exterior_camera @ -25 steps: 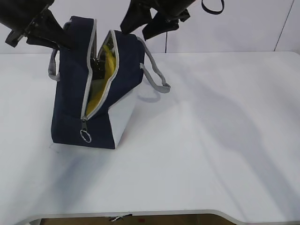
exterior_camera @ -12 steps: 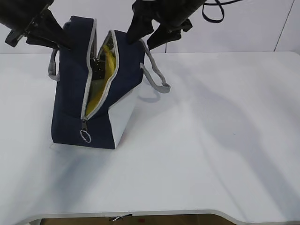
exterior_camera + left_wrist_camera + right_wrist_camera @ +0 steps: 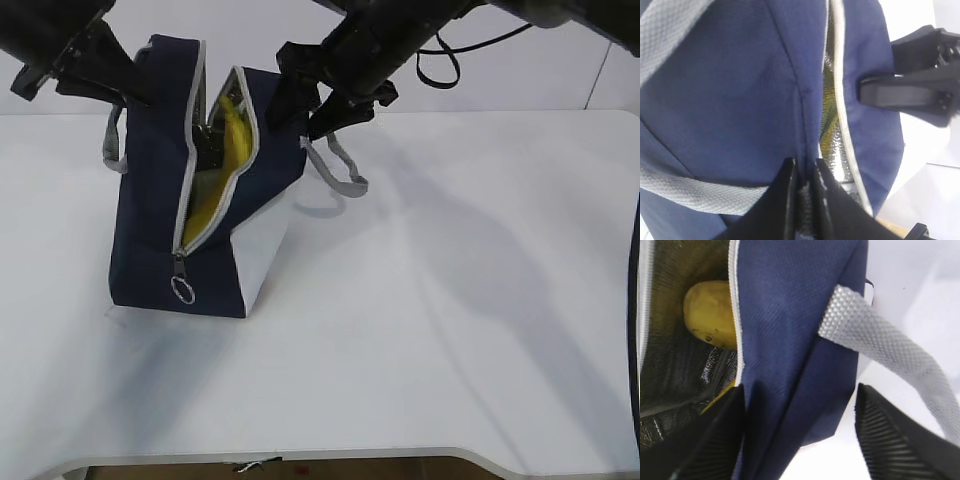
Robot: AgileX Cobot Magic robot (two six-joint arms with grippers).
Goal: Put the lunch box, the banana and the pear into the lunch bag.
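Observation:
The navy lunch bag (image 3: 150,200) stands at the left of the table with its zipper open. My left gripper (image 3: 138,96) is shut on the bag's left top edge; its closed jaws pinch the fabric in the left wrist view (image 3: 805,172). My right gripper (image 3: 297,118) is open and straddles the bag's right flap (image 3: 790,330), both fingers outside the opening. The pear (image 3: 707,312) lies inside on the silver lining. The banana (image 3: 237,128) shows yellow through the opening. The lunch box is hidden.
The bag's grey handle (image 3: 335,165) hangs off its right side, just under my right gripper, and shows in the right wrist view (image 3: 880,350). A metal ring pull (image 3: 182,291) hangs at the bag's front. The white table (image 3: 450,300) stretches to the right.
My right gripper has come down from above the bag and now straddles the right flap. The left gripper and the bag have not moved.

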